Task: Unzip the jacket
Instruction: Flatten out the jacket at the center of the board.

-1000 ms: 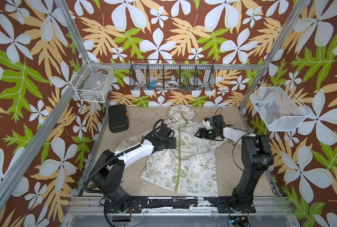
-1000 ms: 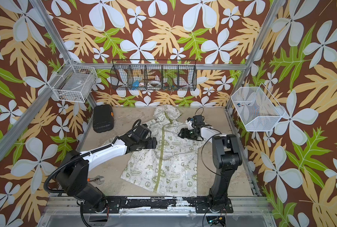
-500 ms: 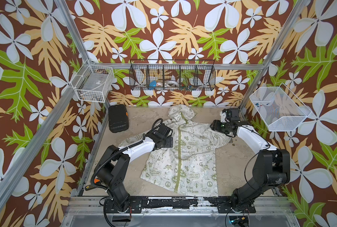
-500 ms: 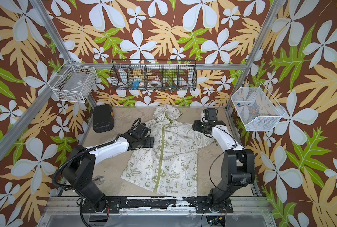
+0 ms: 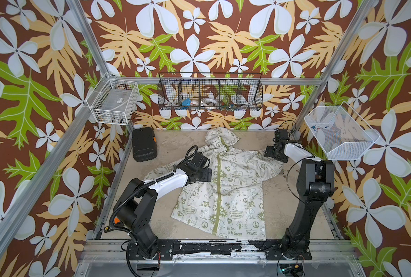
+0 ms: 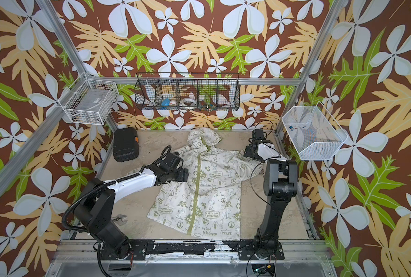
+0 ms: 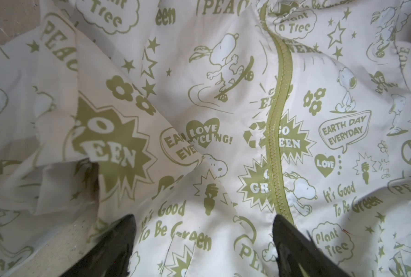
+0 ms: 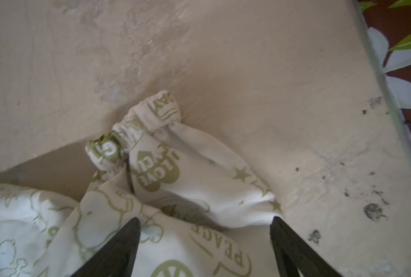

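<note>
While hovering wide open and empty over jacket [image 5: 235, 191], zipped flat on table [image 5: 175, 144], left gripper [image 7: 202, 217] beside zipper [image 7: 277, 134], right gripper [image 8: 204, 218] at cuff [image 8: 151, 115], in approach step only; next, pinch slider, likely near hood [image 5: 221, 140].

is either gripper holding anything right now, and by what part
Nothing is held. The left gripper is open over the jacket front beside the zipper; the right gripper is open over a sleeve.

A rumpled cream-white fabric jacket [image 7: 199, 96] printed with olive-green cartoon dogs and slogans fills the view, its olive-green zipper [image 7: 277, 134] closed. The left gripper [image 7: 204, 223] hangs over the cloth, black fingers [image 7: 118, 247] spread wide, one tip at the zipper.
</note>
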### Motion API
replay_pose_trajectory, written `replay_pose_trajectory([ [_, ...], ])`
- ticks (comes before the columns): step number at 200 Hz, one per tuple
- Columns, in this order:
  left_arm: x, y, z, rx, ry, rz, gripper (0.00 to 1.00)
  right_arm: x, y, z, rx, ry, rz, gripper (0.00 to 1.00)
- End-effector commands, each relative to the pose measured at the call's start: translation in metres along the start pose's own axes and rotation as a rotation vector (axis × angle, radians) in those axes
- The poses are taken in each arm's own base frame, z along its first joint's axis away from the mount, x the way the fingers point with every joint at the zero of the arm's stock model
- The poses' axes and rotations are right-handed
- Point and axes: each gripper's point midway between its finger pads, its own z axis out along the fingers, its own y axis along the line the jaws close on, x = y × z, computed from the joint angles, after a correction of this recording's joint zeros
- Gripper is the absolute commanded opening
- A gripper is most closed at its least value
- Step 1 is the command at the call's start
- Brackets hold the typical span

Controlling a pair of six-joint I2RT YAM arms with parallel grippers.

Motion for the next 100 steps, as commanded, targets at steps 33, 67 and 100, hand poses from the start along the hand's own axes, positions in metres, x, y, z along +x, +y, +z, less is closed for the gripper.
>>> replay_pose_trajectory([
  [33,0.001,-0.004,0.003,0.021,0.015,0.034,0.91,-0.03,0.012,0.015,-0.056,-0.019,-0.06,0.79],
  [67,0.005,-0.007,0.004,0.038,0.034,0.034,0.91,-0.012,0.031,0.05,-0.082,0.052,-0.086,0.76],
  [100,0.007,-0.001,0.004,0.012,0.043,0.046,0.91,0.011,0.029,0.075,-0.003,0.13,-0.135,0.48],
])
